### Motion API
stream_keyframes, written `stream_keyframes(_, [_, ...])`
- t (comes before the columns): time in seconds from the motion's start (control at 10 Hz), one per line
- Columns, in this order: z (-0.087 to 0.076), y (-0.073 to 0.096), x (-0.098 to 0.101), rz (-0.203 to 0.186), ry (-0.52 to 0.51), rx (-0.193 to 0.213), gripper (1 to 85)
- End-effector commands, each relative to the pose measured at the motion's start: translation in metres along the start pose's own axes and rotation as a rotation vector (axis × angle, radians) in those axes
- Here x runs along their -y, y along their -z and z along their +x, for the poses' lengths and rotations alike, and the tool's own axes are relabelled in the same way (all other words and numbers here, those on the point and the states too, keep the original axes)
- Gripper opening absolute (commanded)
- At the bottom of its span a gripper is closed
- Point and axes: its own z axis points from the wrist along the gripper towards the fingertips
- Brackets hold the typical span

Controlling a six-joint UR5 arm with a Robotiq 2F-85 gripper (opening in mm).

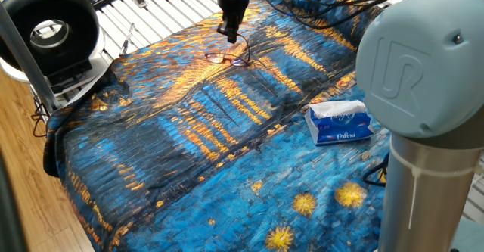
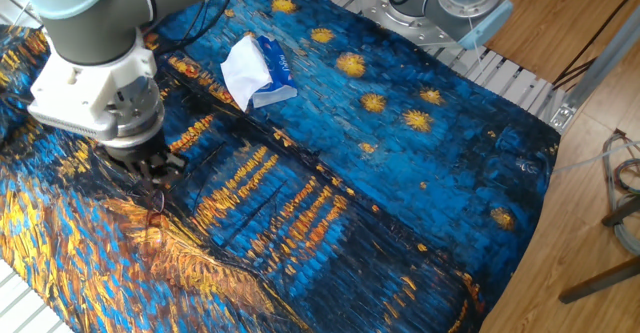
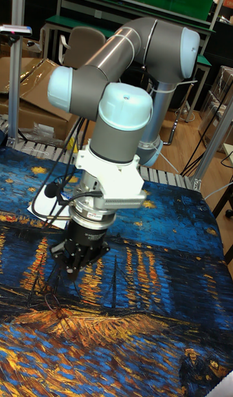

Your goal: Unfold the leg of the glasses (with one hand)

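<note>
- The glasses [image 1: 227, 57] lie on the painted cloth [image 1: 227, 138] that covers the table, toward its far edge in one fixed view; thin dark frame, two clear lenses side by side.
- In the other fixed view the glasses [image 2: 152, 235] show only as faint wire loops on the orange part of the cloth [image 2: 380, 173]; in the tall fixed view they [image 3: 59, 311] are a thin loop below the fingertips.
- The gripper [image 1: 231, 34] points straight down just above the far side of the glasses, its fingertips drawn close together; whether they pinch a temple arm cannot be told.
- The gripper [image 2: 157, 179] in the other fixed view hangs under the grey wrist; in the tall fixed view the gripper [image 3: 72, 269] narrows to a point well above the cloth [image 3: 149, 319].
- A blue-and-white tissue pack [image 1: 339, 122] rests on the cloth well apart from the glasses, nearer the arm's base; it [image 2: 255, 69] also shows in the other fixed view.
- A black round fan [image 1: 47, 31] stands beyond the table's left corner.
</note>
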Motion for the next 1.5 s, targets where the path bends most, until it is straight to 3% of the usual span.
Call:
stream_keyframes(0.0, [0.007,0.003,0.006,0.001,-0.003,-0.009,1.0])
stream_keyframes(0.4, [-0.009,0.005,-0.002,-0.015,0.001,0.026,1.0])
stream_keyframes(0.8, [-0.038,0.013,-0.008,0.017,0.029,0.033,1.3])
stream_keyframes(1.0, [-0.045,0.003,0.003,0.049,0.124,0.033,14.0])
stream_keyframes(1.2, [-0.053,-0.008,0.014,0.079,0.193,0.045,19.7])
stream_keyframes(1.3, [-0.058,-0.016,0.019,0.089,0.235,0.060,29.0])
stream_keyframes(1.4, [-0.062,-0.023,0.020,0.091,0.254,0.067,30.7])
